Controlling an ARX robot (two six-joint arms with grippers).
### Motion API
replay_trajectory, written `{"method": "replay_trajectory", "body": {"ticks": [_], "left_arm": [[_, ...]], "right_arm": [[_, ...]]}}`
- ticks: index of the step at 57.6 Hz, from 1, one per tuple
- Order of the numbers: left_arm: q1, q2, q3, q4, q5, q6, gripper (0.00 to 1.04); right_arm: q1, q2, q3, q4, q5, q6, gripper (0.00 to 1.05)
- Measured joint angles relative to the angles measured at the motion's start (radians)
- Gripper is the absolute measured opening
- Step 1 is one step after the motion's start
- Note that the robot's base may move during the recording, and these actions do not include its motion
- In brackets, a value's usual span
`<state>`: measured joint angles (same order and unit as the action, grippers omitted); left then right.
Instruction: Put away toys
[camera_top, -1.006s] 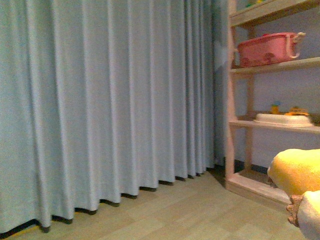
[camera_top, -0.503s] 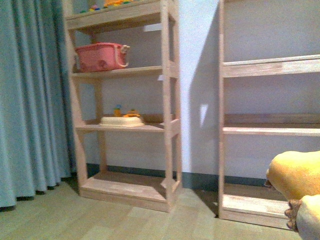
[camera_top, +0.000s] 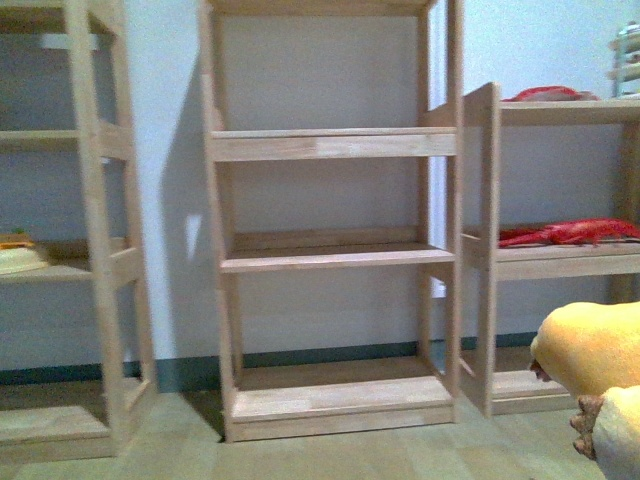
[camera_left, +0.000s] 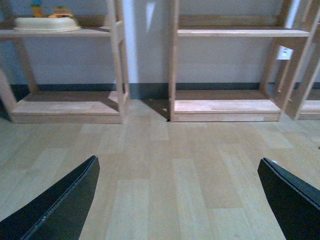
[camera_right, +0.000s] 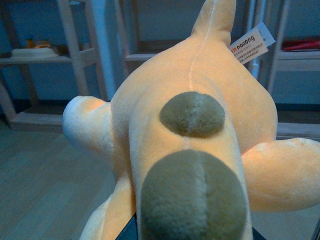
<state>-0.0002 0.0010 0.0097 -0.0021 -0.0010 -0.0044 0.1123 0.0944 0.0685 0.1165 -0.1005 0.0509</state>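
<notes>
An orange-yellow plush toy (camera_top: 595, 360) hangs at the lower right of the front view, above the floor, with a paler part under it. In the right wrist view the same plush toy (camera_right: 200, 145) fills the picture, with two grey-brown spots and a white tag (camera_right: 251, 44). My right gripper (camera_right: 192, 236) is shut on it, and its fingers are almost wholly hidden by the plush. My left gripper (camera_left: 177, 165) is open over the bare wooden floor, with nothing between its black fingers (camera_left: 65, 205).
Three wooden shelf units stand against the wall: an empty middle one (camera_top: 330, 145), a left one (camera_top: 100, 150) with a cream tray (camera_top: 18, 260), and a right one (camera_top: 490, 250) with red things (camera_top: 570, 232). Light wood floor (camera_left: 160, 150) lies before them.
The front view has swung right: the curtain and the pink basket have left the picture, and the right shelf unit has come in. The plush toy stays at lower right.
</notes>
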Motion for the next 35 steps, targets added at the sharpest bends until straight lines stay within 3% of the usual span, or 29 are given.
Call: {"method": "replay_trajectory", "body": {"ticks": [35], "left_arm": [[-0.001, 0.0, 0.0, 0.0, 0.001, 0.0, 0.98]], "right_arm": [[0.0, 0.0, 0.0, 0.0, -0.003, 0.0, 0.09]]}}
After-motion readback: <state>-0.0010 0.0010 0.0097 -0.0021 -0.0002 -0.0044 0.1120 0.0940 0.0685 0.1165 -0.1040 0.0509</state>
